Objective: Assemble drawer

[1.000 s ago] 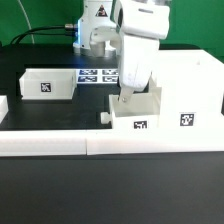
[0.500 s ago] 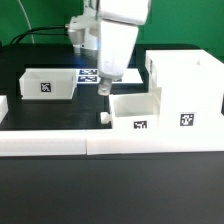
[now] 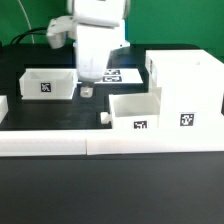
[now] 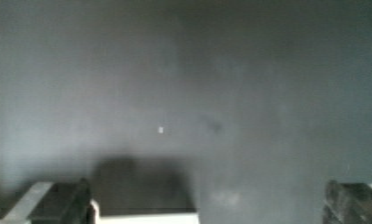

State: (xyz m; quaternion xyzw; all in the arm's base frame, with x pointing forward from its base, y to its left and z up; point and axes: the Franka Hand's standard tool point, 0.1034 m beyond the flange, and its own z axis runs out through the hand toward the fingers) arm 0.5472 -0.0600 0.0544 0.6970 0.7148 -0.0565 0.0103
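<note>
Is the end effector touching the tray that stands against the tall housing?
Apart. The exterior view shows a strip of black table between the end effector and that tray beside the housing.

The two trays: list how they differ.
The tray at the exterior view's left stands alone; the other tray sits against the housing. The other tray shows a knob; the first shows none. Both are white, open-topped, tagged.
</note>
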